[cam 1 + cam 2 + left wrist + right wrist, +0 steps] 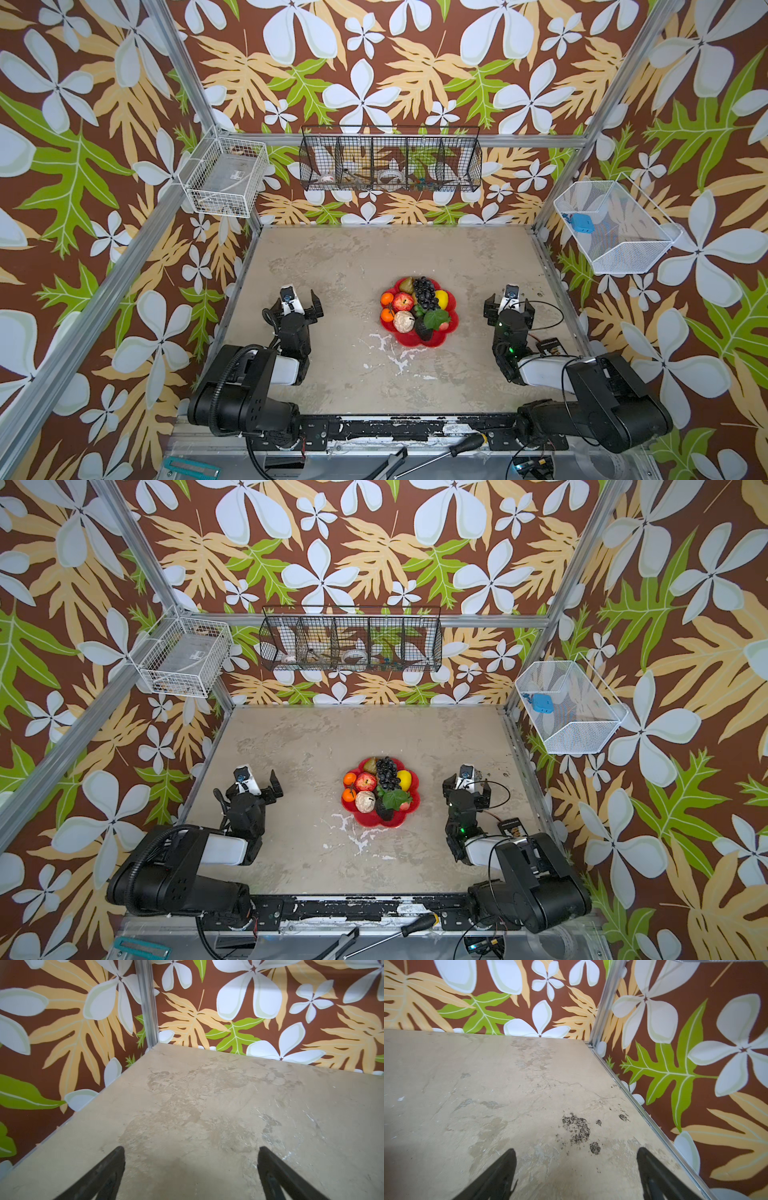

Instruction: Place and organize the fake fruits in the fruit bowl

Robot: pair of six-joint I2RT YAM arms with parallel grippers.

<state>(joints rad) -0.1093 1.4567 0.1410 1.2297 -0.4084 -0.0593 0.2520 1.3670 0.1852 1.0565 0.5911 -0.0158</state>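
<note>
The left jaws stand wide apart and hold nothing, low over the worktop at 9 o'clock from the fruit bowl. The right jaws are likewise spread and hold nothing, at 3 o'clock. Each pair is well apart from the dish, with only worktop between.

The bowl is a glossy red scalloped flower and sits about mid-worktop in both top views, packed with fruits that touch one another. Around its face:
- a pear at 11 o'clock
- the black grape bunch at 12, running toward the centre
- a yellow lemon at 2
- the red apple at 10
- an orange at 9 and a second orange at 8
- the cream lumpy piece at 7
- the dark avocado at 6
- a green leaf at 4, lying over what may be the strawberry, mostly hidden

White flecks mark the worktop just beside the rim at 7 o'clock. On the walls hang a black wire basket at 12, a white wire basket at 10, and a white mesh basket at 2, which holds a blue item. A screwdriver lies on the front rail at 6.
</note>
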